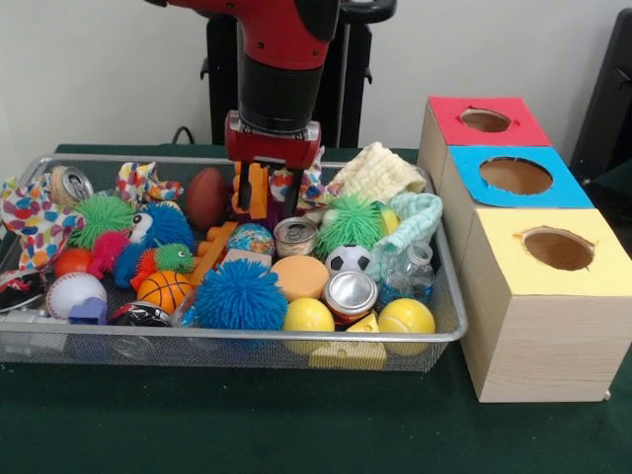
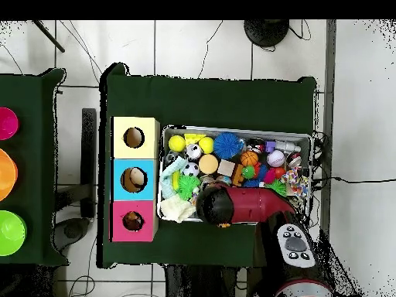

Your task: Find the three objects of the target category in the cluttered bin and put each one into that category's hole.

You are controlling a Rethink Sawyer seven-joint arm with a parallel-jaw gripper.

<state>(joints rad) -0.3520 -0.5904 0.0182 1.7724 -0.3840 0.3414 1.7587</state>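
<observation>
Hovering low over the back of the wire bin, the pincer hangs with an orange block between its fingers; the fingers are wide open, not pinching that block. Left of the pincer: brown football, green spiky ball, crushed can. Below it: globe ball, small tin. Right of it: second green spiky ball, cream cloth, then the red, blue and yellow boxes. Risk: the block snagging neighbouring cloth or slipping if gripped off-centre during lifting.
</observation>
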